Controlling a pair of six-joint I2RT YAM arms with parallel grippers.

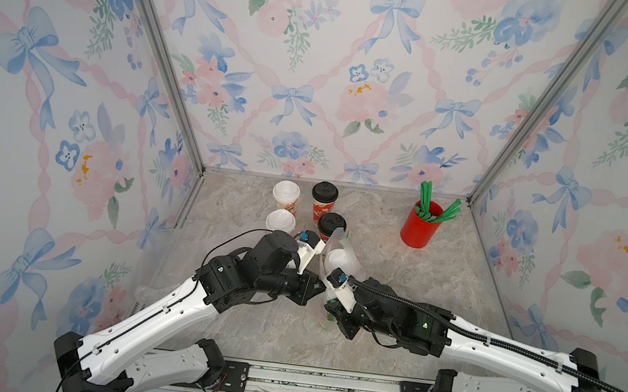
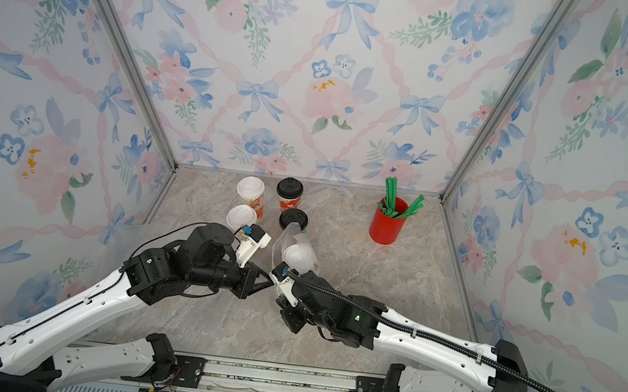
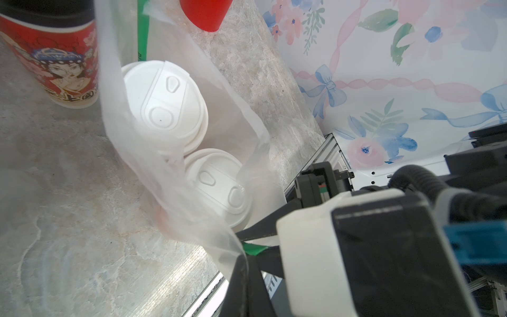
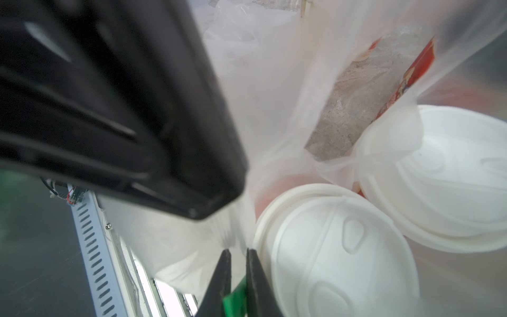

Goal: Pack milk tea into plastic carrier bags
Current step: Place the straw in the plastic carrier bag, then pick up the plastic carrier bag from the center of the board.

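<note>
Pinches the near rim of the carrier bag [image 3: 115, 123] with the left gripper [image 1: 319, 284], clamped shut on the film. Finds that bag upright near the middle of the tabletop [image 1: 415, 281], mouth up, with the farther cup [image 3: 164, 104] and nearer cup [image 3: 216, 186] side by side inside, long axes vertical. Poises the right gripper [image 4: 238, 254] just beside the nearer lid, jaws slightly parted around a green strip [image 4: 233, 299]; cannot tell whether gripped or released. Probably calls for a straight drop past that lid, with the right arm nearer.

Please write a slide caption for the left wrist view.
Two white-lidded cups stand inside a clear plastic bag; a red black-lidded cup stands beside it.
</note>
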